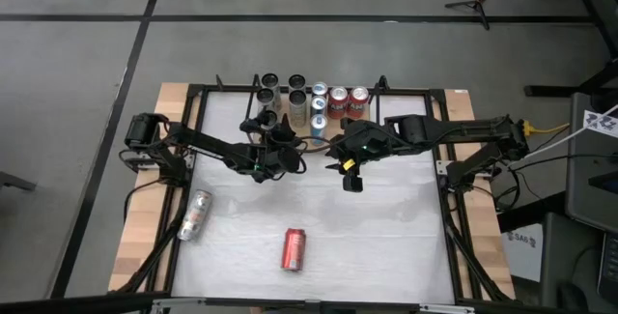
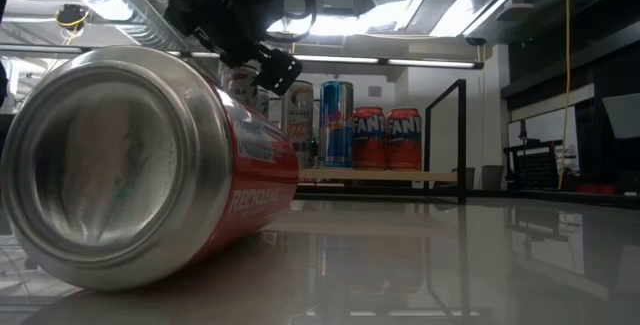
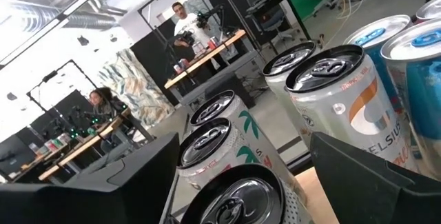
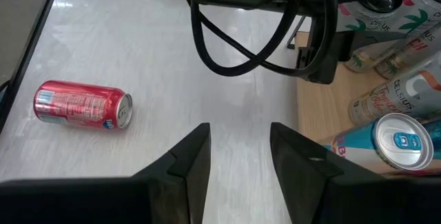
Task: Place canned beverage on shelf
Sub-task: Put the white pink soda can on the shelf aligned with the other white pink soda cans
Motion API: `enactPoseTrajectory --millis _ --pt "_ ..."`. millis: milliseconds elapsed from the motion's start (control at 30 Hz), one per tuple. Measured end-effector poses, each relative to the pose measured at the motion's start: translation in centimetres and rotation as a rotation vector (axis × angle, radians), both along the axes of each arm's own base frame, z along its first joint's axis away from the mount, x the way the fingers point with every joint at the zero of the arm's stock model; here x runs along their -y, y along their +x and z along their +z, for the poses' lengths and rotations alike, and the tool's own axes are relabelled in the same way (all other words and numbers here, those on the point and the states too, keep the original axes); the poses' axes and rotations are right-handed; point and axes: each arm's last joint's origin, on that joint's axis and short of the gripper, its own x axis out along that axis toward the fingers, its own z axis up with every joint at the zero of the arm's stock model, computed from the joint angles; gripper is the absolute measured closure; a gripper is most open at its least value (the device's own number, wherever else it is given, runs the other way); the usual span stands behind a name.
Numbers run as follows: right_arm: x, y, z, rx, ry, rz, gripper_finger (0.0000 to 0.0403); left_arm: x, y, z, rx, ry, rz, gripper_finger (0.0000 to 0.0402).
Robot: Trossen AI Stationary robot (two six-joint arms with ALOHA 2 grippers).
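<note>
High view: two cans lie sideways on the tabletop (image 1: 386, 237), red can (image 1: 293, 249) and silver can (image 1: 196, 214), both well apart from the partly closed right hand (image 1: 350, 174); left hand (image 1: 273, 128) at the shelf (image 1: 323, 138), open around upright cans.

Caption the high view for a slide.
Left gripper at the shelf cans; right gripper partly closed above the table; red can and silver can lie loose.

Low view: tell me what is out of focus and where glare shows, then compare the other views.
Low view: the red can lying close to the lens looms huge and soft, while the cans on the shelf look sharper; ceiling lights glare off the table. High view: even light, faint sheen on the table. Left wrist view: near cans sharp, room behind hazy.
</note>
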Motion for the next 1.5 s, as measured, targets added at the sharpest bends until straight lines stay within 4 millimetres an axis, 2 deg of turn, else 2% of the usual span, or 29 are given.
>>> enactPoseTrajectory --millis 400,767,967,1500 --pt "0.0 0.0 0.0 0.000 0.000 0.000 0.0256 0.0 0.4 0.7 -0.093 0.004 0.000 0.0082" --pt "0.0 0.0 0.0 -0.001 0.000 0.000 0.0256 0.9 0.7 2.3 0.019 -0.011 -0.048 0.0082" --pt "0.0 0.0 0.0 -0.001 0.000 0.000 0.0256 2.8 0.8 2.3 0.022 -0.026 -0.140 0.0082" --pt "0.0 0.0 0.0 -0.001 0.000 0.000 0.0256 10.1 -0.3 2.4 0.119 -0.054 -0.370 0.0082"
